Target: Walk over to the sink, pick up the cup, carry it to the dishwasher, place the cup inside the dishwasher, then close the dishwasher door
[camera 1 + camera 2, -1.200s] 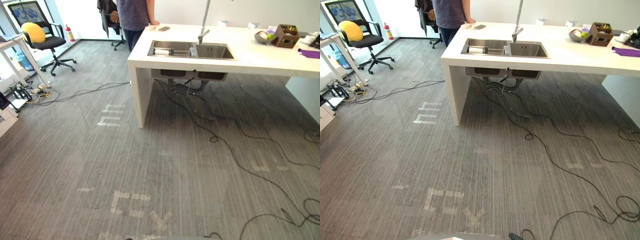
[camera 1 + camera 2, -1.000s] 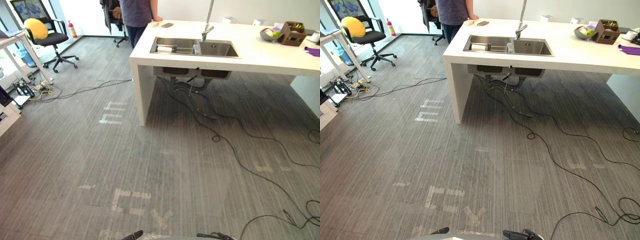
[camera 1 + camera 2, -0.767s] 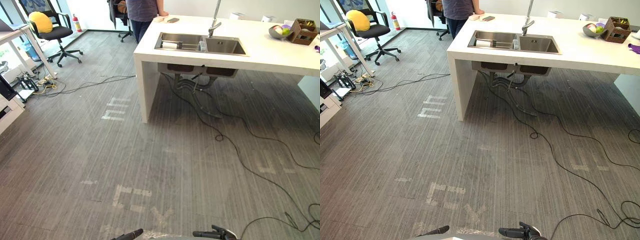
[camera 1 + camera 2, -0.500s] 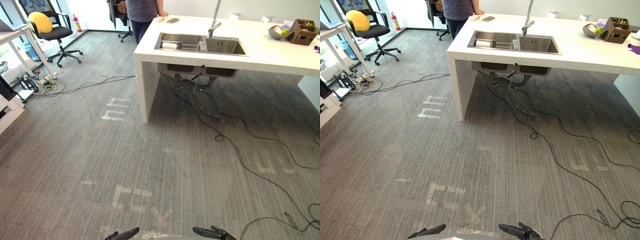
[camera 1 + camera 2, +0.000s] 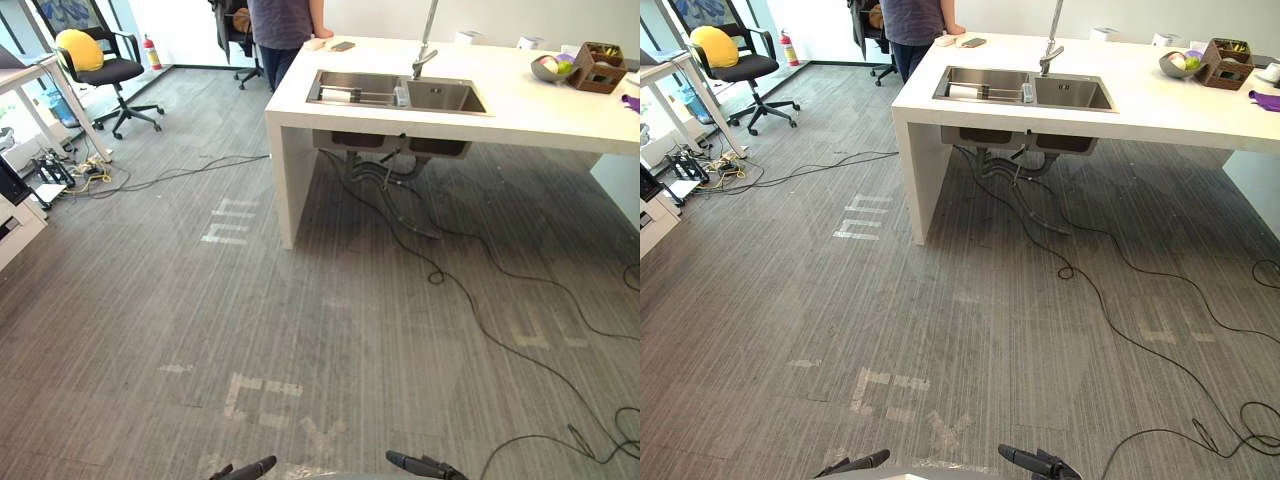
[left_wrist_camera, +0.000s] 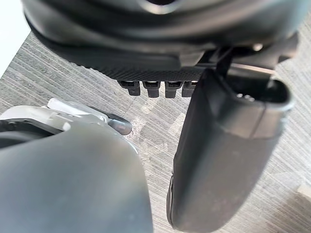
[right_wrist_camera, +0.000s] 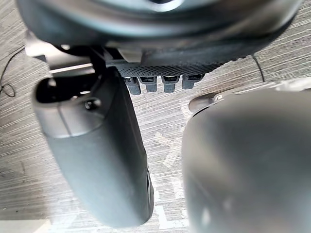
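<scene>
At 10 o'clock, far off, an office chair (image 5: 100, 75) carries a yellow cushion (image 5: 73, 44), with a red fire extinguisher (image 5: 152, 52) just beyond it; pale tape marks (image 5: 228, 222) lie on the grey carpet nearer in; low at 6 o'clock the left hand (image 5: 245, 468) points down, fingers loosely straight and holding nothing, its thumb standing clear over bare carpet in its wrist view; a person (image 5: 285, 25) stands at the far left corner of the white counter (image 5: 520, 112); set into that counter at 12 o'clock is a steel double sink (image 5: 450, 100); its left basin holds a rack with a white roll-like thing (image 5: 342, 92), too small to name; the cup (image 5: 401, 95), small and clear, stands upright at the divider between the basins, just below the tall faucet (image 5: 428, 35), well apart from both hands, at about 1 o'clock of the left and 12 o'clock of the right; the right hand (image 5: 422, 465), beside the left, is likewise relaxed and empty; at 2 o'clock a grey bowl (image 5: 545, 75) holds green and purple fruit; a brown box (image 5: 600, 80) just right of it holds things too small to tell; a purple cloth (image 5: 632, 100) lies at the counter's edge.
</scene>
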You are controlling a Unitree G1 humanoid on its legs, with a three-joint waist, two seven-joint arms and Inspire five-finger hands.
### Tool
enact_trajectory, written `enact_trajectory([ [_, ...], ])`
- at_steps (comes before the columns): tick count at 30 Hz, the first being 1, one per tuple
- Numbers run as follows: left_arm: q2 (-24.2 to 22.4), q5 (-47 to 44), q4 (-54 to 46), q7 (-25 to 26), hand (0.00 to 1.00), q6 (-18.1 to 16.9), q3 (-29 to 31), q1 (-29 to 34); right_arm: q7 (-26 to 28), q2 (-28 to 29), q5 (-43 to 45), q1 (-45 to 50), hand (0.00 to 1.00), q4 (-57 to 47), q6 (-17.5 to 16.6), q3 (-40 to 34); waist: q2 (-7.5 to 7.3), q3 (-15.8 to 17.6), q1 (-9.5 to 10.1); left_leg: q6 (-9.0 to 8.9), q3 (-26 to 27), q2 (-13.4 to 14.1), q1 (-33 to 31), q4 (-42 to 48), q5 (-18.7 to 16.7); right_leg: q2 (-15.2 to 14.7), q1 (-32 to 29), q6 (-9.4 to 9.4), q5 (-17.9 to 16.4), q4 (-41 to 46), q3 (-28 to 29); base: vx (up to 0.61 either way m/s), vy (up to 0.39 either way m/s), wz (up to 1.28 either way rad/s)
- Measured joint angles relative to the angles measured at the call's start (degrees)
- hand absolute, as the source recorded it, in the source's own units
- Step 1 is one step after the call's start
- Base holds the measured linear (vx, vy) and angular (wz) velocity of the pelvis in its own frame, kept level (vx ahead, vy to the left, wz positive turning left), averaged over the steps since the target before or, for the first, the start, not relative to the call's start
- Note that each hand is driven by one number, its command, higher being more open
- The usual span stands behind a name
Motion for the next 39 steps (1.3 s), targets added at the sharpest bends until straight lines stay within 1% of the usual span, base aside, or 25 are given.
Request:
enact_trajectory([
  [3, -0.65, -0.07, -0.03, 2.1, 1.0, -4.37, -0.03, 0.85, -0.14, 0.13, 0.06, 0.32, 1.0, -0.03, -1.55, 0.18, -0.04, 0.0, 0.13, 0.02, -0.24, -0.06, 0.02, 0.0, 0.02, -0.03, 0.16, 0.01, -0.01, 0.03, -0.2, 0.0, 0.0, 0.03],
  [5, -0.87, -0.36, -0.04, 2.76, 1.0, -5.78, -0.08, 1.1, -0.25, 0.17, 0.63, 0.51, 1.0, -0.05, -2.1, 0.26, -0.11, 0.03, 0.22, 0.07, -0.61, -0.17, 0.07, 0.0, 0.05, -0.17, 0.16, 0.3, -0.22, 0.46, -0.54, 0.0, -0.002, 0.13],
  [7, -1.05, -1.72, -0.06, 2.88, 1.0, -7.45, -0.18, 1.63, -0.78, 0.34, 1.73, 0.84, 1.0, -0.21, -2.69, 0.28, -0.35, 0.17, 0.12, 0.11, -1.81, -0.74, 0.26, 0.02, 0.0, -1.09, -1.14, 0.96, -3.09, 4.82, -1.85, -0.02, -0.007, 0.34],
  [9, -0.96, -2.37, -0.35, 2.86, 1.0, -8.86, -0.17, 2.02, -1.47, 0.75, 2.15, 1.68, 1.0, -1.08, -3.23, 0.26, -1.13, 0.54, 0.16, 0.5, -3.08, -2.03, 0.8, 0.22, -0.49, -3.26, -3.39, 2.22, -7.52, 12.21, -3.18, -0.01, 0.019, 0.47],
  [10, -0.69, -2.43, -0.82, 2.86, 1.0, -9.81, -0.21, 2.34, -1.9, 1.1, 2.82, 1.72, 1.0, -1.15, -3.64, 0.32, -1.94, 1.01, 0.24, 1.69, -2.99, -2.96, 1.04, 0.62, -1.3, -5.21, -4.97, 3.99, -10.07, 18.03, -3.73, 0.01, 0.064, 0.38],
  [11, -0.85, -2.45, -1.46, 2.94, 1.0, -10.58, -0.22, 3.04, -2.21, 0.98, 3.32, 1.67, 1.0, -1.34, -3.8, 0.36, -2.02, 1.32, 0.49, 2.62, -2.62, -3.48, 1.09, 0.93, -1.79, -6.67, -8.51, 5.03, -11.17, 25.77, -3.32, 0.02, 0.057, 0.25],
  [12, -0.9, -2.4, -1.79, 2.96, 1.0, -10.89, -0.22, 3.44, -2.3, 0.81, 4.23, 1.5, 1.0, -1.52, -3.81, 0.4, -1.93, 1.57, 0.49, 3.06, -2.56, -3.56, 1.19, 1.06, -1.83, -7.33, -11.12, 4.86, -11.08, 31.2, -3.07, 0.04, 0.081, 0.12],
  [13, -0.73, -2.58, -2.16, 3.23, 1.0, -11.11, -0.03, 4.13, -2.53, 0.93, 6.13, 1.42, 1.0, -2.56, -3.86, 0.41, -1.4, 2.58, 0.35, 3.79, -2.72, -3.64, 2.15, 1.75, -2.02, -8.21, -14.66, 3.77, -11.55, 38.67, -2.84, 0.05, 0.057, 0.08],
  [14, -0.78, -2.66, -2.32, 3.84, 1.0, -11.19, 0.0, 4.65, -2.54, 1.01, 7.58, 1.71, 1.0, -2.6, -3.84, 0.57, -1.61, 2.68, 0.32, 3.76, -2.75, -3.41, 2.64, 2.09, -2.36, -8.19, -15.68, 3.48, -11.97, 39.22, -2.95, 0.09, 0.084, 0.07],
  [16, -0.94, -2.11, -2.23, 5.81, 1.0, -10.55, 0.7, 5.42, -2.87, 1.18, 10.78, 2.0, 1.0, -2.51, -3.84, 1.14, -1.63, 2.76, 0.3, 3.3, -2.63, -2.48, 2.87, 3.69, -3.89, -7.33, -16.38, 3.65, -12.16, 32.85, -3.29, 0.13, 0.052, -0.06],
  [19, -1.73, 1.65, -2.16, 7.37, 1.0, -7.97, 3.67, 5.4, -3.27, 1.28, 13.91, 2.57, 1.0, -2.57, -3.9, 0.99, -1.22, 3.14, 0.19, 3.13, -2.02, 0.0, 3.13, 6.04, -7.39, -4.25, -19.71, 3.75, -10.8, 26.52, -3.2, 0.18, 0.002, -0.19],
  [22, -1.93, 3.54, -1.95, 8.23, 1.0, -6.78, 4.6, 5.35, -3.28, 2.03, 14.71, 4.28, 1.0, -5.62, -4.04, -0.02, -1.01, 3.56, -0.08, 2.35, -0.74, 2.1, 4.32, 9.82, -12.63, -2.31, -25.35, 3.43, -7.74, 26.74, -3.17, 0.27, -0.046, -0.22],
  [24, -2.09, 5.03, -2.05, 8.19, 1.0, -6.49, 5.62, 5.37, -3.23, 2.96, 15.27, 6.25, 1.0, -9.05, -4.18, -0.7, -1.13, 3.68, -0.94, 0.38, -1.21, 2.24, 6.89, 13.31, -17.81, -2.94, -26.85, 2.49, -6.48, 26.47, -3.14, 0.44, -0.103, 0.13],
  [25, -2.35, 5.68, -2.27, 8.13, 1.0, -6.48, 6.24, 5.38, -3.11, 3.32, 15.25, 6.41, 1.0, -9.44, -4.18, -1.38, -1.06, 3.62, -1.31, 0.1, -1.77, 2.25, 7.43, 14.21, -19.29, -3.52, -26.87, 1.79, -6.05, 26.55, -3.18, 0.51, -0.146, 0.38],
  [27, -3.54, 5.75, -2.89, 8.11, 1.0, -6.56, 7.21, 5.55, -2.34, 3.14, 15.14, 7.16, 1.0, -10.22, -3.76, -2.51, 0.49, 2.61, -2.26, -0.88, -3.33, 3.91, 9.92, 14.14, -22.48, -3.02, -25.76, -0.89, -4.78, 26.61, -4.39, 0.53, -0.178, 0.46],
  [28, -4.46, 5.77, -2.78, 8.08, 1.0, -6.51, 8.2, 5.96, -2.23, 2.62, 14.08, 7.25, 1.0, -10.28, -3.23, -2.71, 1.2, 1.76, -2.38, -1.77, -3.33, 5.11, 9.72, 18.45, -22.91, -1.86, -24.54, -3.77, -1.72, 26.12, -5.16, 0.67, -0.236, 0.28],
  [29, -5.01, 5.79, -2.66, 8.28, 1.0, -6.41, 8.38, 5.78, -2.23, 2.19, 13.56, 7.02, 1.0, -10.07, -2.92, -3.03, 2.14, 1.53, -2.45, -2.41, -3.51, 6.13, 7.88, 23.1, -22.47, -0.94, -23.84, -3.96, -2.77, 26.17, -5.61, 0.81, -0.289, 0.1],
  [30, -5.31, 6.01, -2.72, 8.43, 1.0, -6.41, 8.44, 5.76, -2.25, 1.56, 11.87, 6.52, 1.0, -10.21, -2.58, -2.63, 2.74, 0.88, -2.39, -4.92, -3.34, 7.36, 2.83, 34.47, -19.6, 0.42, -21.82, -4.63, -4.08, 24.62, -5.91, 0.81, -0.305, -0.08],
  [31, -5.59, 7.35, -2.77, 8.77, 1.0, -6.52, 8.58, 5.42, -2.06, 1.14, 10.14, 6.04, 1.0, -10.93, -2.31, -2.14, 3.18, 1.03, -2.2, -7.16, -3.0, 8.68, -2.6, 47.1, -14.33, 1.77, -19.27, -5.52, -5.44, 22.71, -5.57, 0.69, -0.253, -0.21],
  [32, -6.15, 7.52, -3.33, 9.02, 1.0, -7.14, 9.39, 5.37, -1.9, 0.87, 9.24, 5.67, 1.0, -11.23, -2.3, -2.06, 3.74, 1.25, -1.66, -7.45, -2.26, 10.43, -6.35, 56.5, -12.39, 3.3, -16.33, -6.14, -6.1, 20.67, -5.08, 0.57, -0.187, -0.27],
  [33, -6.39, 7.58, -4.13, 9.18, 1.0, -7.59, 10.08, 5.36, -1.9, 0.8, 8.89, 5.4, 1.0, -11.25, -2.3, -1.96, 3.86, 1.55, -1.28, -7.22, -1.45, 11.6, -8.08, 61.67, -12.55, 4.24, -13.96, -6.42, -6.43, 19.19, -4.68, 0.67, -0.187, -0.39],
  [35, -6.58, 8.73, -6.82, 9.05, 1.0, -9.4, 10.48, 5.2, -1.96, 1.08, 8.34, 4.03, 1.0, -11.2, -1.9, 0.78, 2.13, 3.0, 0.51, -6.24, -0.8, 11.92, -14.72, 73.25, -13.86, 5.4, -4.43, -6.98, -7.0, 13.53, -1.81, 0.74, -0.178, -0.48],
  [37, -6.6, 11.32, -8.24, 9.16, 1.0, -11.95, 10.17, 4.75, -2.02, 1.79, 8.47, 2.28, 1.0, -11.07, -1.7, 2.31, 1.79, 3.69, 0.84, -5.46, 0.03, 10.99, -21.44, 72.89, -15.38, 4.83, 0.8, -6.98, -7.0, 9.87, -0.33, 0.46, -0.051, -0.39],
  [38, -6.63, 12.35, -8.96, 9.54, 1.0, -13.31, 10.02, 4.33, -2.02, 2.12, 8.53, 1.34, 1.0, -10.75, -1.66, 2.3, 1.68, 4.26, 1.03, -4.72, 1.05, 10.63, -24.47, 69.58, -16.26, 4.26, 3.32, -6.98, -7.0, 8.27, 0.25, 0.48, 0.006, -0.43],
  [39, -6.6, 15.04, -9.08, 10.95, 1.0, -15.4, 9.59, 3.17, -1.79, 2.72, 8.58, 0.66, 1.0, -10.61, -1.61, 2.27, 1.47, 4.93, 1.78, -4.23, 3.97, 10.41, -27.17, 61.17, -16.66, 3.0, 5.94, -6.9, -7.05, 6.9, 0.94, 0.37, 0.03, -0.39],
])
